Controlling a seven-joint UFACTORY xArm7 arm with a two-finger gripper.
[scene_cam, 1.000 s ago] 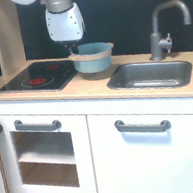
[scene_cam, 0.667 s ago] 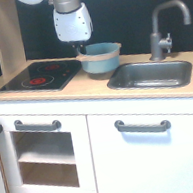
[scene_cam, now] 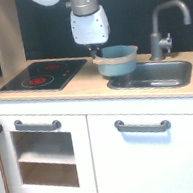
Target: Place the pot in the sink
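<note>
The pot [scene_cam: 116, 61] sits in the middle of the frame, raised off the counter [scene_cam: 90, 85], and you can see it overlapping the left edge of the sink [scene_cam: 154, 75], which lies to its right in the centre-right of the frame. Your hand [scene_cam: 95, 52] comes down from the white arm at top centre and its dark fingers are clamped on the pot's tan rim at the left side; the pot hangs a little tilted, its rim higher toward the right of the frame. The pot's base appears just above the sink's far-left corner, though you cannot tell from this view whether it touches the rim. The grey faucet [scene_cam: 167, 27] stands behind the sink at upper right. The black stovetop [scene_cam: 44, 75] with red rings lies at centre left, apart from the pot.
</note>
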